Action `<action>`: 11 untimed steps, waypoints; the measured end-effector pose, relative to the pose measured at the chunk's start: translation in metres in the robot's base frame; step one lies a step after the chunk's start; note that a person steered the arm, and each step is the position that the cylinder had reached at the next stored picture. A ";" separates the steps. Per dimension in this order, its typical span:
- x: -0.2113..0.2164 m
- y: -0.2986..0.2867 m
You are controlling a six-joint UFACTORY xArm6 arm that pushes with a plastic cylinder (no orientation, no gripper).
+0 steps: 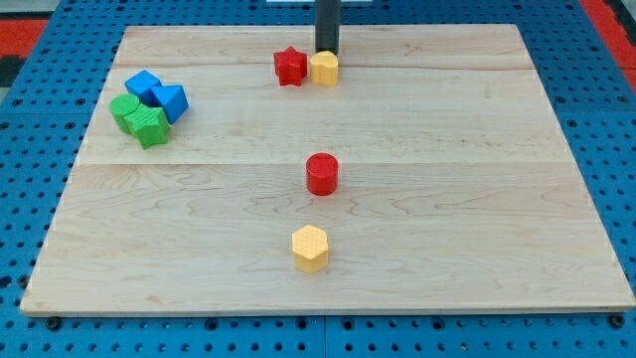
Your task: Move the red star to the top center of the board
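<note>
In the one camera view the board [477,199] lies on a blue pegboard, and the red star [290,67] sits near the top edge, a little toward the view's left of centre, close beside a yellow block [324,69] at its 3 o'clock. My tip [327,53] comes down just behind the yellow block, at about its 12 o'clock and at roughly 2 o'clock from the star; it has no jaws and holds nothing, and whether it touches the yellow block I cannot tell. Below, near the board's middle, stands a red cylinder [322,173], with a yellow hexagon [310,248] at its 6 o'clock. Far toward 9 o'clock are two blue blocks [157,92] packed against two green blocks [139,119]. I judge the task nearly done: the star is already in the top band, only slightly off centre. A finishing move would call for bringing my tip round to the star's 9 o'clock side and nudging it gently toward 3 o'clock, which would shove the yellow block along too. No brands, labels or writing can be read.
</note>
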State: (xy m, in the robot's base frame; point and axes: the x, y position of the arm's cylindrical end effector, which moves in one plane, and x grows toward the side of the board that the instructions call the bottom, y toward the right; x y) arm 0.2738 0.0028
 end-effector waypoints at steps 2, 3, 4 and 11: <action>0.037 -0.011; 0.026 -0.013; 0.027 -0.077; 0.046 -0.216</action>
